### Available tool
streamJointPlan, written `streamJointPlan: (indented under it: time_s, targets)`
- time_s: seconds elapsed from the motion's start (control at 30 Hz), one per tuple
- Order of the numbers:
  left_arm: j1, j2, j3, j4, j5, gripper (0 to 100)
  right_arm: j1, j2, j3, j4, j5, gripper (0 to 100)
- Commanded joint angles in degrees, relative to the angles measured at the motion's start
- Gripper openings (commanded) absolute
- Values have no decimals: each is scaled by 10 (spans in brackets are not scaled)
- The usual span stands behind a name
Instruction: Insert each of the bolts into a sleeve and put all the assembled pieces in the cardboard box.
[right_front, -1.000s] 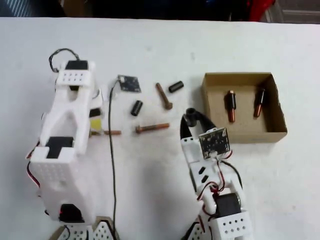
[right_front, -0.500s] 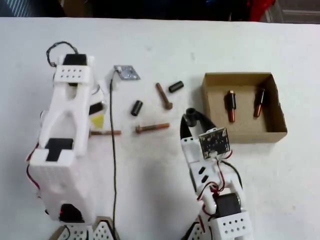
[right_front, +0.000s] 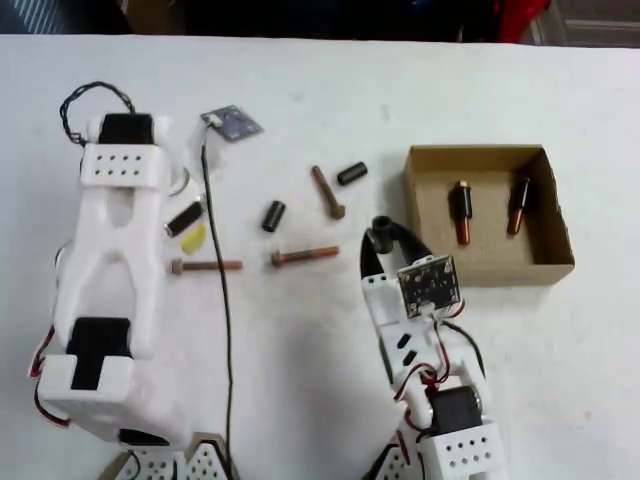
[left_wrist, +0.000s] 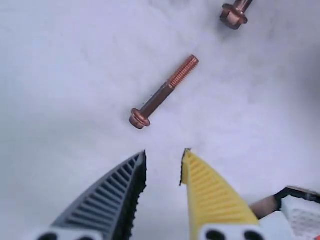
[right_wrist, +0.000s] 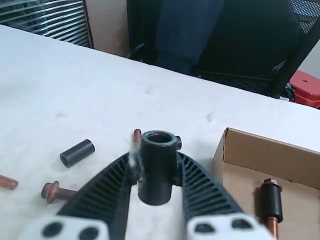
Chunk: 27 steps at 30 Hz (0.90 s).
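Bolt flat on the table, just ahead of the left gripper and not touching it. Lies slantwise to the gripper's line, head end nearest the tips, threaded end pointing away. Sits far closer to the left arm than to the right. That gripper parted by only a narrow gap, grasping nothing. Over by the cardboard box, right gripper clenched on a black sleeve, bore upward. Probably calls for a wider gap and a turn square across the shank before closing.
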Motion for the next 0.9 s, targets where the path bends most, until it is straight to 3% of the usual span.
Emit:
streamJointPlan:
  time_s: [0.0, 0.27, 0.57, 0.87]
  targets:
    - [5, -31, -2, 0, 76, 142, 0, -6, 5, 4, -4, 17]
    - [5, -36, 54, -38, 156, 142, 0, -6, 5, 4, -5, 17]
    - [5, -36, 150, -127, 156, 50, 0, -6, 5, 4, -5, 17]
    - [0, -53, 173, -135, 156, 46, 0, -6, 5, 4, -3, 17]
